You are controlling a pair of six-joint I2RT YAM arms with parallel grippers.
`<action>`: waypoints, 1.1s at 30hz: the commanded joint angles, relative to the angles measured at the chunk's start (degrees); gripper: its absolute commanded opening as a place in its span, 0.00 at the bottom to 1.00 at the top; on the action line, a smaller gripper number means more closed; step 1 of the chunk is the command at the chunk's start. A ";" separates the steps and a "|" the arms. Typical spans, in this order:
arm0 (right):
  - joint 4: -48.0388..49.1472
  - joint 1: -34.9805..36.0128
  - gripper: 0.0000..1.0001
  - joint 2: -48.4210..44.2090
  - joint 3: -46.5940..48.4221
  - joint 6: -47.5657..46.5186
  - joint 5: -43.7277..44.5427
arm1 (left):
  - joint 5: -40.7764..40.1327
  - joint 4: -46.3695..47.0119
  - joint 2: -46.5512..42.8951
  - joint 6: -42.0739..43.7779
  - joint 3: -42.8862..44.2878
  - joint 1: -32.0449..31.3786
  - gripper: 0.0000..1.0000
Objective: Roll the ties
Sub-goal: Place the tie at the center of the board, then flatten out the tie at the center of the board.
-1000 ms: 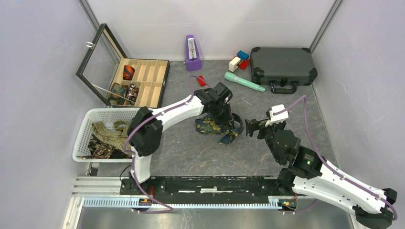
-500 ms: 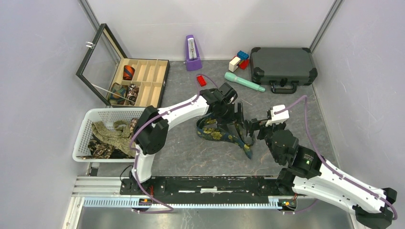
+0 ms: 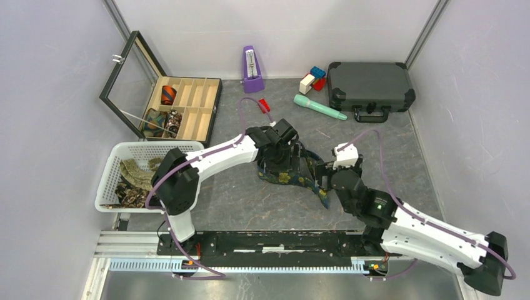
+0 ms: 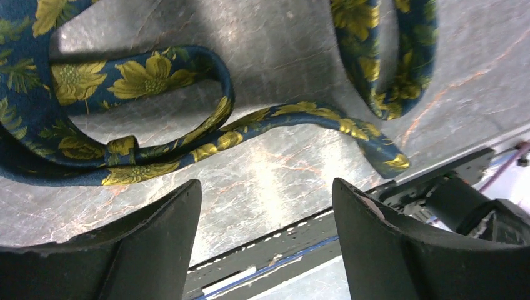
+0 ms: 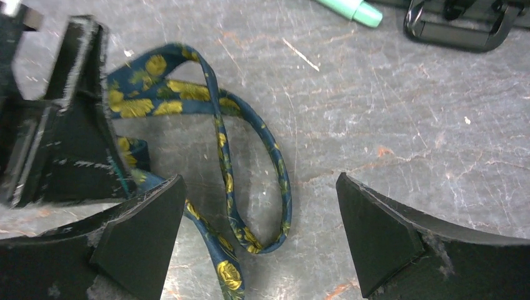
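Lying looped, the tie (image 4: 156,65) sits beneath the left pincer (image 4: 265,187) and right pincer (image 5: 259,181), both spread.

I log the navy tie (image 3: 289,177) with yellow flowers unrolled, sprawled in loose loops on the table (image 3: 250,203), olive-tan ties (image 3: 140,178) heaped in the basket (image 3: 144,144), and rolled coils (image 3: 168,95) in the box (image 3: 201,103).
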 commanded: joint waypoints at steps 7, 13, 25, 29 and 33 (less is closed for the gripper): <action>5.41 -10.63 0.98 11.95 -3.27 0.57 -14.50 | -9.35 3.22 -1.26 -1.61 -5.59 -1.84 0.82; 10.06 -19.43 0.98 17.48 -3.39 -3.09 -23.77 | -14.33 3.80 -1.58 -2.73 -9.35 -1.86 0.81; 15.22 -26.59 0.98 31.65 0.39 -7.02 -35.17 | -19.10 5.53 -1.77 -1.94 -14.15 0.54 0.68; 15.24 -26.93 0.88 32.89 -0.23 -7.15 -38.15 | -16.71 8.65 -2.52 -0.86 -16.84 4.27 0.62; 15.12 -26.93 0.70 30.75 -3.30 -6.08 -41.07 | -14.66 10.67 -2.07 2.99 -15.86 8.83 0.58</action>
